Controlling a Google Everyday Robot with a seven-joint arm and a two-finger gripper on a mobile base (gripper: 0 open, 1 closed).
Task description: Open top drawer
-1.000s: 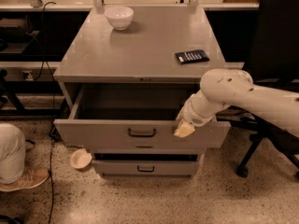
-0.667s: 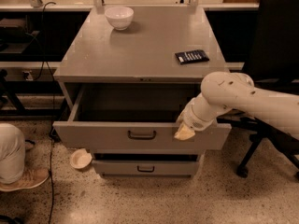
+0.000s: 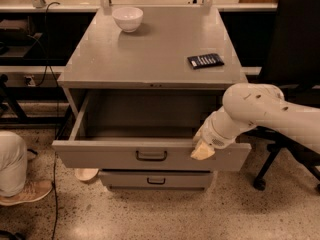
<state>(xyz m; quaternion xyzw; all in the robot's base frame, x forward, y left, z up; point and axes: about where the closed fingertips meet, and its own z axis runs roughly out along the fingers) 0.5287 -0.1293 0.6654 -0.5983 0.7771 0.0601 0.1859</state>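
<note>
The top drawer (image 3: 100,155) of the grey cabinet stands pulled out, its deep grey box open and empty, with a small dark loop handle (image 3: 151,156) at the centre of its front. My gripper (image 3: 202,151) comes in from the right on a white arm (image 3: 260,109) and sits at the upper edge of the drawer front, right of the handle. Its pale tip rests against the front panel.
A white bowl (image 3: 128,18) and a dark flat packet (image 3: 205,60) lie on the cabinet top (image 3: 150,54). A narrower lower drawer (image 3: 156,179) is shut. A black office chair (image 3: 295,49) stands right. A person's leg and shoe (image 3: 15,176) are at left.
The drawer has come out slightly further toward the camera, with my gripper moving along at its front edge.
</note>
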